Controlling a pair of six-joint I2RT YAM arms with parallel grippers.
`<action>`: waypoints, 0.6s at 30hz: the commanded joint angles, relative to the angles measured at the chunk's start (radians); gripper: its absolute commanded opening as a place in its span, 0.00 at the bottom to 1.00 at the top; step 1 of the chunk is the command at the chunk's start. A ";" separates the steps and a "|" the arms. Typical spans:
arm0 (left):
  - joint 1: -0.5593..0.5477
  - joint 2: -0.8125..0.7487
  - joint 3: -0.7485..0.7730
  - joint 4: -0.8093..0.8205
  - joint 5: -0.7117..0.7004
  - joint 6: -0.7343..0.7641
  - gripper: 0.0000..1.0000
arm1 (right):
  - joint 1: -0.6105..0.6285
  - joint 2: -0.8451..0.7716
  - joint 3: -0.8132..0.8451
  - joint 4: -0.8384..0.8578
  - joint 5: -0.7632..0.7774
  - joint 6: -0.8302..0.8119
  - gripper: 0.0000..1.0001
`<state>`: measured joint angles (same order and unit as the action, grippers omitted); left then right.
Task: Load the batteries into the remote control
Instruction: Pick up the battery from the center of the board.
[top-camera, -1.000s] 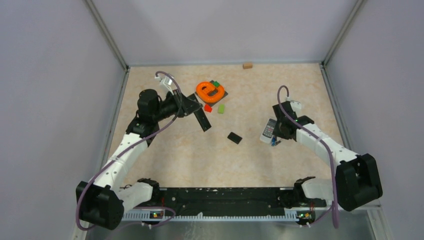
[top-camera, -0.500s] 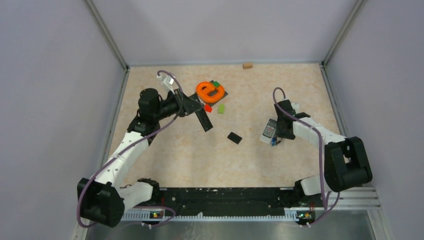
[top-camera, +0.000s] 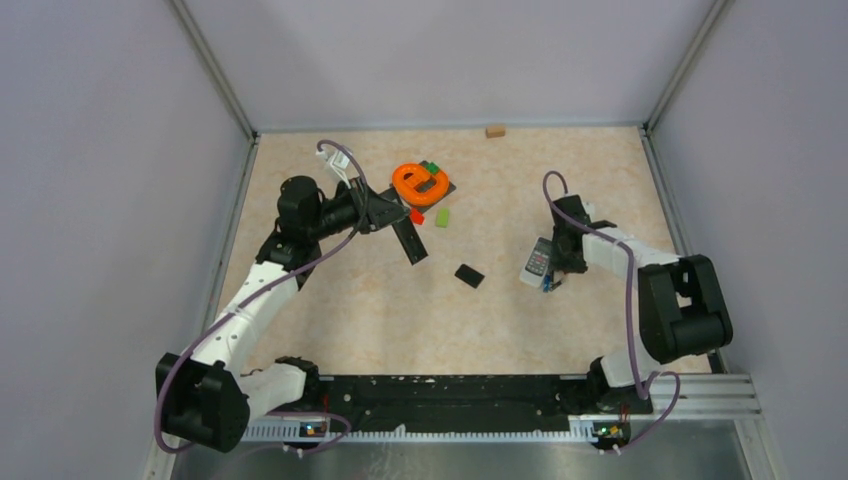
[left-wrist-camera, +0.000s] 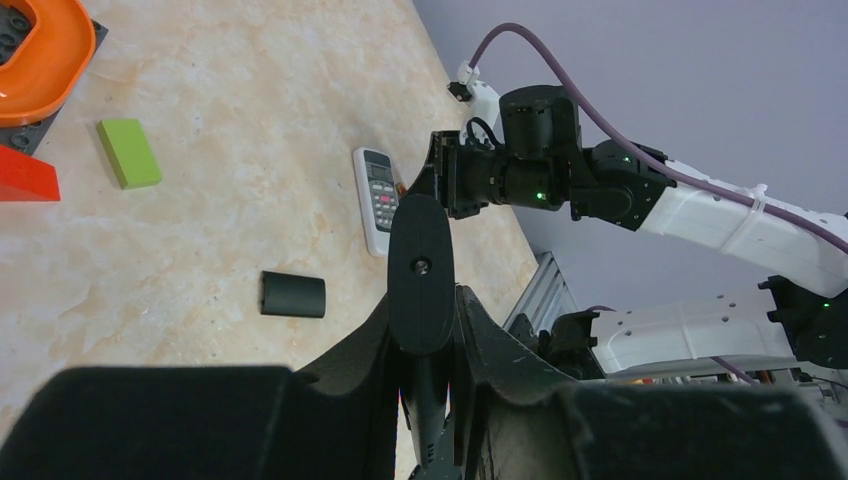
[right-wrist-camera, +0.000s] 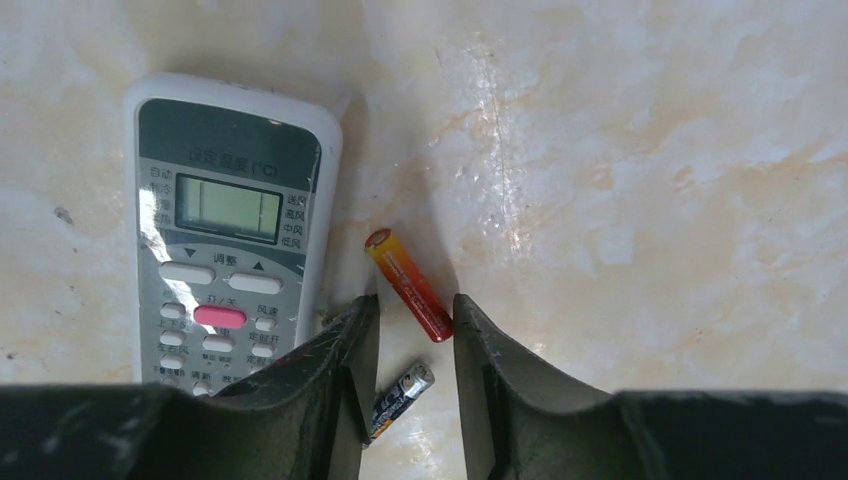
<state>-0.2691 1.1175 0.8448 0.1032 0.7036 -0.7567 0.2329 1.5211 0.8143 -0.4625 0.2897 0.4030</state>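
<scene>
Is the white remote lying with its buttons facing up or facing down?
Facing up: the white remote lies flat, and its display and buttons are visible in the right wrist view.

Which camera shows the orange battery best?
The right wrist view: the orange battery lies close and sharp beside the remote. The top and left wrist views show at most a tiny speck by the remote.

Marbled counter (top-camera: 350, 300) from above. Left claw (top-camera: 392, 222) grips a black bar (top-camera: 410, 243) beside an orange ring (top-camera: 420, 182), red block (top-camera: 416, 215) and green block (top-camera: 442, 216). Right claw (top-camera: 555, 272) stands just beside a white remote control (top-camera: 537, 262); a small black piece (top-camera: 469, 275) lies between the claws.
</scene>
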 joint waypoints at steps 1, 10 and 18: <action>0.000 0.005 -0.006 0.058 0.017 0.009 0.00 | -0.017 0.023 0.035 0.052 -0.029 -0.017 0.33; -0.001 0.012 -0.001 0.049 0.015 0.014 0.00 | -0.049 0.079 0.052 0.044 -0.055 0.010 0.25; -0.001 0.013 -0.003 0.044 0.015 0.012 0.00 | -0.050 0.030 0.053 0.036 0.002 0.070 0.03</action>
<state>-0.2691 1.1309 0.8448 0.1043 0.7067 -0.7563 0.1974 1.5688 0.8532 -0.4240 0.2417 0.4301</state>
